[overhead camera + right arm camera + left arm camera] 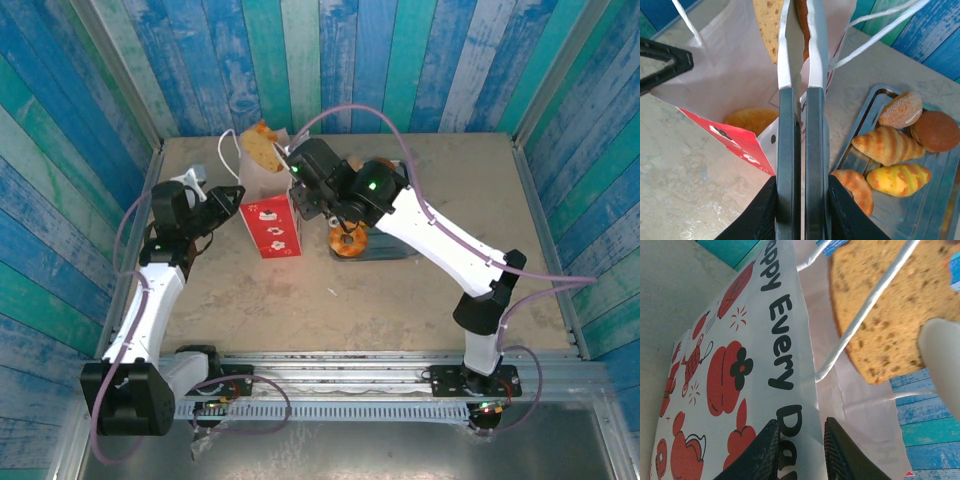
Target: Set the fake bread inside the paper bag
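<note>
a: since the next move is a drop, where does the flat, golden-brown speckled toy bread slice [769,22] sit against the upright paper bag [725,75], white above and red below?

b: it hangs at the tips of the thin metal tongs [790,135], over the bag's open mouth and toward its far wall, not yet down inside. the bag stands near the far left of the sandy table [690,190]. one round orange bun [751,120] lies at its bottom.

a: and the fingers?

b: the right gripper [801,195] is squeezed tight on the tongs' two blades, which in turn pinch the slice. the tongs' long axis runs straight out from those fingers toward the bag, so the slice lies dead ahead of them, edge-on between the blades. the left gripper [802,440] straddles the bag's printed wall on its left side, one dark finger each side. whether they actually pinch the paper i cannot tell.

a: which arm matters now?

b: the right, i'd say, since it carries the slice. easing its squeeze should let the blades spring apart and the slice fall, provided it clears the rim and the white cord handle [865,315] crossing in front of it. the left looks placed to steady the mouth.

a: what's left?

b: several pastries [887,145] on the flat grey metal tray [867,107], just right of the bag.
</note>
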{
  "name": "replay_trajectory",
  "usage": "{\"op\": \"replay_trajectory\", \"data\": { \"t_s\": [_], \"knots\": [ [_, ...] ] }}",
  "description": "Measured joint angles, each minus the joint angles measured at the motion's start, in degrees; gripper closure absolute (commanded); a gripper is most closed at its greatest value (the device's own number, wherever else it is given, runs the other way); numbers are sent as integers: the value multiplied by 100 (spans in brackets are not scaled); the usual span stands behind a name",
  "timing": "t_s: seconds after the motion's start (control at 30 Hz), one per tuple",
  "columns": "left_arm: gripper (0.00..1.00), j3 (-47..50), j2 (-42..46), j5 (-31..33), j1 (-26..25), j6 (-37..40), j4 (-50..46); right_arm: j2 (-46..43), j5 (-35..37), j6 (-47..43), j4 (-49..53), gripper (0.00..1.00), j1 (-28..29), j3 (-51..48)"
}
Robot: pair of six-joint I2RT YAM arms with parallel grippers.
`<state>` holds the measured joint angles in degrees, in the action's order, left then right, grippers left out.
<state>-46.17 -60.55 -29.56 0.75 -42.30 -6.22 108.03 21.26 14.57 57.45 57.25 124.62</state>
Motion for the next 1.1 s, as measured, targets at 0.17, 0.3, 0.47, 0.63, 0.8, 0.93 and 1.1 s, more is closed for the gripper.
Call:
{"op": "replay_trajectory", "data": {
  "t_s": [0.17,0.3,0.47,0.63,0.8,0.93,1.1],
  "knots": [
    [73,0,0,-17,0,0,24,184,-2,0,162,76,4,92],
    [73,0,0,-17,0,0,24,404,4,-2,356,68,4,376],
    [73,0,0,-11,0,7,24,546,-2,-24,422,60,0,590],
    [72,0,0,-11,0,11,22,546,22,-42,481,57,-7,745],
    [68,-4,0,2,0,13,20,546,90,-61,518,58,-33,769],
    [61,-90,0,50,0,70,-122,538,31,-94,546,58,-46,918],
    [46,-260,0,175,2,160,-251,330,-343,-133,431,59,-111,1047]
  ]
}}
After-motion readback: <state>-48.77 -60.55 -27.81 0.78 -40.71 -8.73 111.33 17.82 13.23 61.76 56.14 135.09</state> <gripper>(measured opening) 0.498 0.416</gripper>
